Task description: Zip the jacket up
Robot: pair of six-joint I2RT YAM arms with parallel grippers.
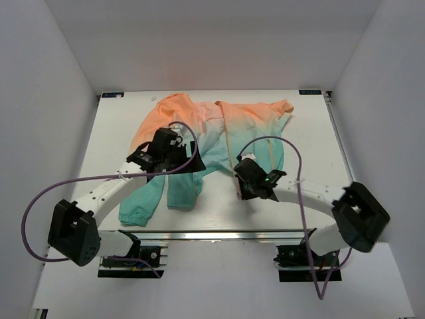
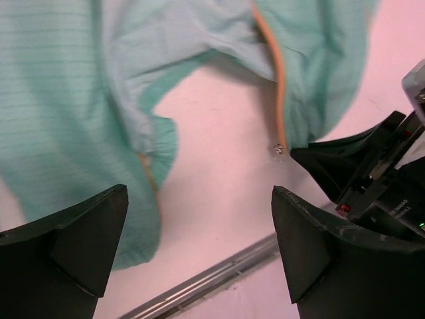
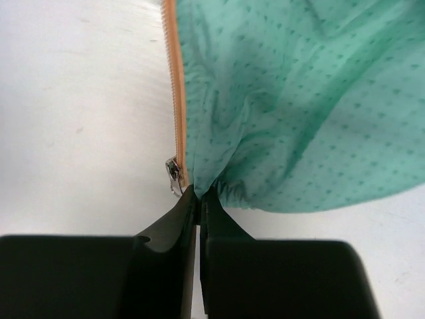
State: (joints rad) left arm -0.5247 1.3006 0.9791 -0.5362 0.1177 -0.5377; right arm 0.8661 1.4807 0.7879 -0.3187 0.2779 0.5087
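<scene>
The jacket (image 1: 219,129) lies open on the white table, orange at the far end and teal toward me. My right gripper (image 3: 199,194) is shut on the teal hem of the jacket's right front panel (image 3: 299,119), right beside the orange zipper tape (image 3: 175,93) and its metal slider (image 3: 173,176). My left gripper (image 2: 199,232) is open and empty, hovering above bare table between the two teal panels. In the left wrist view the left panel's hem (image 2: 80,133) hangs at the left and the zipper tape (image 2: 279,86) ends at the slider (image 2: 279,151).
The table's near edge has a metal rail (image 2: 199,282). A teal sleeve (image 1: 143,199) lies toward the front left. The right arm's black gripper body (image 2: 372,179) shows at the right of the left wrist view, close to my left gripper. White walls surround the table.
</scene>
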